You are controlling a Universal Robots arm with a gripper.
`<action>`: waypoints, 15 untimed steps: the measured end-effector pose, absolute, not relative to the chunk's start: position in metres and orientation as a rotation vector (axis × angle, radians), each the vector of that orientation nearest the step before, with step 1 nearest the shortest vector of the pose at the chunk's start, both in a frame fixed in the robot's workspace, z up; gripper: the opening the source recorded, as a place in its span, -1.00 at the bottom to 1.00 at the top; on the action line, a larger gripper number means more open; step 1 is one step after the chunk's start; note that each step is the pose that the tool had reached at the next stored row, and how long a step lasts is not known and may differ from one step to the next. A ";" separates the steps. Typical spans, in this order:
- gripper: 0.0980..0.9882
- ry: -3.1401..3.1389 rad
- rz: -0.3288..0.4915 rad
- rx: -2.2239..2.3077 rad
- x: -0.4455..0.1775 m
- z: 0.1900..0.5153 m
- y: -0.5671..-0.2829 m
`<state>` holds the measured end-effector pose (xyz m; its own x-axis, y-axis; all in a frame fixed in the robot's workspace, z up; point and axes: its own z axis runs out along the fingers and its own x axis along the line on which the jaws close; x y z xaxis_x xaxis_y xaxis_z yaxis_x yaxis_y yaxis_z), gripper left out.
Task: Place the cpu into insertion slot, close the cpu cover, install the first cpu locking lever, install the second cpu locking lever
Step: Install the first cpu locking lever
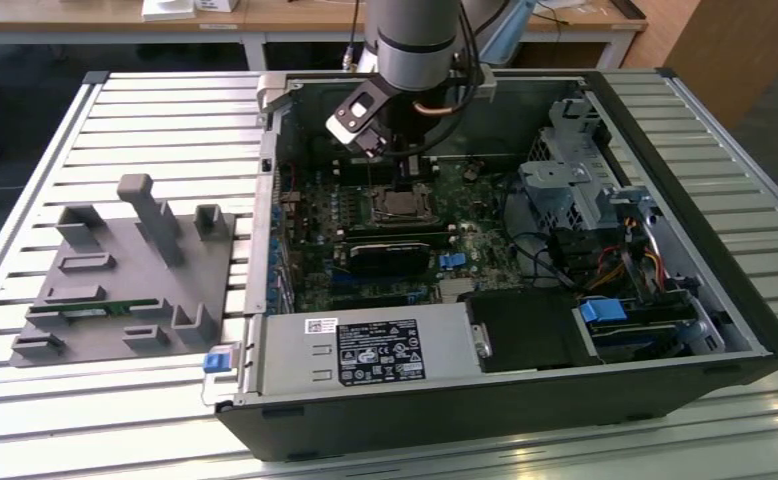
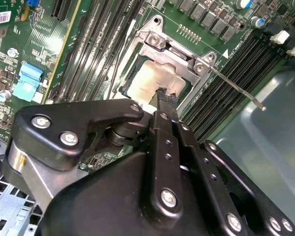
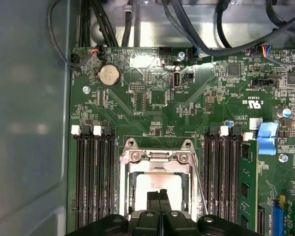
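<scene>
Gripper (image 3: 159, 194), pressed together empty, sits over the cpu (image 3: 139, 189) framed by the cpu cover (image 3: 157, 166).

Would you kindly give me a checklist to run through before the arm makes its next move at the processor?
1. cpu lying flat in place: ok.
2. cpu cover down around the cpu: ok.
3. locking lever latched: not ok, it juts out free over the memory slots.
4. gripper fingertips together over the cpu: ok.
5. gripper touching the cpu top: cannot tell.
</scene>
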<state>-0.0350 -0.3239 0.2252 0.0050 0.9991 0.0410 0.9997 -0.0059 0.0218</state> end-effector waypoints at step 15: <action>-0.96 -2.205 -0.069 -2.217 -0.037 0.226 -0.324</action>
<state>-0.0373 -0.3239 0.2261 0.0050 0.9991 0.0410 0.9997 -0.0059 0.0218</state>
